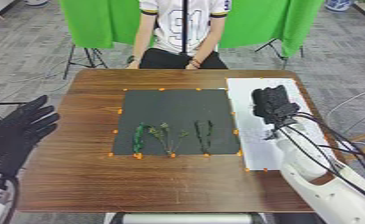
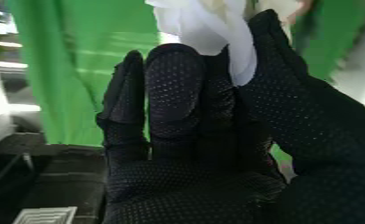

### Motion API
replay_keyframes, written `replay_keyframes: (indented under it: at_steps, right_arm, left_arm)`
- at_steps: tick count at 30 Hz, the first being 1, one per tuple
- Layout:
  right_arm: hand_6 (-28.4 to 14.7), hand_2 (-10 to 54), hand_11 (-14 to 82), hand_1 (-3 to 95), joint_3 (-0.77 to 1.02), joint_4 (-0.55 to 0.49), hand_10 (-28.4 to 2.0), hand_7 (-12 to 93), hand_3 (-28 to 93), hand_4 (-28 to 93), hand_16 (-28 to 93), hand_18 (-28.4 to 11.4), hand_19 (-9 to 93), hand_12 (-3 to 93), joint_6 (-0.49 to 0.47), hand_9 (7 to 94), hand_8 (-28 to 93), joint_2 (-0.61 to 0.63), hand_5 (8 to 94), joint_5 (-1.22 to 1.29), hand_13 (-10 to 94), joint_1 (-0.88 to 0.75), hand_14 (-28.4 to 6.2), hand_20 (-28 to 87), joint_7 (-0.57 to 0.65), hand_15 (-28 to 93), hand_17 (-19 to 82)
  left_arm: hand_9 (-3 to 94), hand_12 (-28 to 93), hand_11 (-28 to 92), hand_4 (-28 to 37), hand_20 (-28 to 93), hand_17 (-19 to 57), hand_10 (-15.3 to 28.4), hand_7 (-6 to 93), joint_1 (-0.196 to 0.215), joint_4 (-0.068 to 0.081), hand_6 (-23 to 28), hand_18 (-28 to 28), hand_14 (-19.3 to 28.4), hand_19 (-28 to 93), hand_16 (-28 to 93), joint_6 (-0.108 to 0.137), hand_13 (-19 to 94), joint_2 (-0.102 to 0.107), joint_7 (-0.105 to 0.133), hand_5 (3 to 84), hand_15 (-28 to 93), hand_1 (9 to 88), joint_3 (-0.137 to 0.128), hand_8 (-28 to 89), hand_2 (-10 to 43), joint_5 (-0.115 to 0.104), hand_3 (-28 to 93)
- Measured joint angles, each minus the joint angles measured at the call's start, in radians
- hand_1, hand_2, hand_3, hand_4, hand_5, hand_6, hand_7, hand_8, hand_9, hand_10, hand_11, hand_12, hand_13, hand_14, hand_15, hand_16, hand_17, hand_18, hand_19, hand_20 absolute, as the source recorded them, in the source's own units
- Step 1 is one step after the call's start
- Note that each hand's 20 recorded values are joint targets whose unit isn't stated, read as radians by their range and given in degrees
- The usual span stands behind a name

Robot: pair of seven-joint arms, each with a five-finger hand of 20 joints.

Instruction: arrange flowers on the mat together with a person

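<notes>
Head view, mat: the dark mat [image 1: 161, 107] lies on the brown surface [image 1: 85, 185], small orange marks [image 1: 162, 89] around its border.
Stems: on the near part of the mat, side by side and apart: a green stem [image 1: 138, 139] to the left, a branching sprig [image 1: 169, 139] in the middle, and a pair of thin dark stems [image 1: 208, 136] to the right.
Sheet: the white sheet [image 1: 257, 157] lies just beside the mat, on its right.
Right robot hand: the right robot hand [image 1: 274, 102] is over the white sheet, to the right of the stems and apart from them.
Right wrist view, grip: the right robot hand [image 2: 170, 185] has its fingers close together and the thumb brought in toward them, pinching the white flower.
White flower: the white flower [image 2: 201, 25] sits at the fingertips, its petals reaching past them, with one long petal between thumb and fingers.
Left robot hand: in the head view, the left robot hand [image 1: 18, 132] is by the left edge of the surface, fingers straight and slightly spread, well apart from the stems.
</notes>
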Motion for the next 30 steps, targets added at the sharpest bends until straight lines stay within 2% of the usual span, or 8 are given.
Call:
replay_keyframes:
  at_steps: [3,5,13,20,25,30]
  right_arm:
    - [3.4,-9.5,28.5,50.6,-0.088,-0.018,-6.5,54,80,-26,40,-17.1,73,54.3,0.038,77.8,0,-0.016,66.7,0.029,68,0.073,-5.4,47,-0.077,62,30]
    - [3.4,-9.5,27.8,50.3,-0.145,-0.025,-6.5,54,81,-25,40,-17.1,73,54.5,0.045,78.2,-1,-0.040,66.9,0.044,68,0.130,-5.4,47,-0.135,62,30]
    - [3.4,-9.5,26.4,50.5,-0.345,-0.003,-6.2,55,80,-25,41,-17.1,72,55.2,0.035,78.2,-2,-0.201,66.4,0.080,68,0.344,-5.3,47,-0.267,60,29]
    - [3.4,-9.5,25.1,51.6,-0.442,0.065,-6.0,54,79,-27,42,-16.9,72,54.5,-0.051,79.8,-5,-0.336,67.9,0.065,68,0.442,-5.3,48,-0.435,59,29]
    - [3.8,-9.5,24.0,52.3,-0.507,0.147,-5.7,53,78,-28,42,-16.8,71,53.6,-0.062,80.5,-7,-0.420,69.5,0.026,68,0.472,-5.1,48,-0.442,59,29]
    - [4.2,-9.5,21.7,52.4,-0.545,0.206,-5.4,51,77,-28,42,-16.5,71,52.2,-0.068,81.7,-8,-0.480,70.2,-0.036,67,0.478,-4.9,48,-0.436,59,29]
  left_arm:
    - [28.3,20,17,-24.8,13,-8.0,12.3,15.4,0.010,0.000,4.5,22.9,15.0,45,4,-0.006,22,0.023,-0.017,32.9,25,25.6,-0.024,-8,-2.7,-0.001,69]
    - [28.2,20,17,-24.8,13,-8.0,12.3,15.4,0.009,0.001,4.5,22.9,15.0,45,4,-0.008,22,0.035,-0.026,32.9,25,25.5,-0.030,-8,-2.7,-0.002,69]
    - [28.3,20,17,-24.7,13,-8.0,12.3,15.4,0.003,0.008,4.4,22.9,15.0,45,4,-0.006,22,0.053,-0.037,33.0,25,25.7,-0.027,-8,-2.5,-0.010,69]
    - [28.1,20,17,-24.6,13,-8.0,12.3,15.5,0.001,0.016,4.4,22.9,15.0,45,4,-0.003,22,0.068,-0.033,32.9,25,25.7,-0.021,-8,-2.5,-0.013,69]
    - [28.2,20,17,-24.7,13,-8.1,12.3,15.5,-0.012,0.032,4.4,22.9,15.0,45,4,-0.002,22,0.077,-0.033,32.9,26,25.6,-0.014,-8,-2.6,-0.014,69]
    - [28.2,20,17,-24.7,13,-8.1,12.3,15.5,-0.003,0.034,4.5,22.9,15.0,45,4,0.013,22,0.082,-0.027,32.9,25,25.6,-0.022,-8,-2.6,-0.017,69]
